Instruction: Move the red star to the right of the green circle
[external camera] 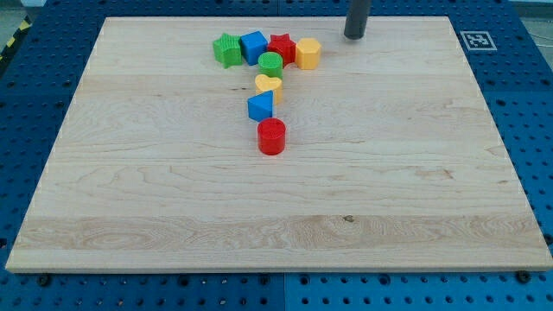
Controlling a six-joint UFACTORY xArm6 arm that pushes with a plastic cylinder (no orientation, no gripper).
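The red star lies near the view's top of the wooden board, between the blue cube on its left and the yellow hexagon on its right. The green circle sits just below the star, touching it. My tip stands near the board's top edge, to the right of the yellow hexagon and apart from all blocks.
A green star-like block sits left of the blue cube. Below the green circle a yellow heart, a blue triangle and a red cylinder form a column. A fiducial tag marks the top right corner.
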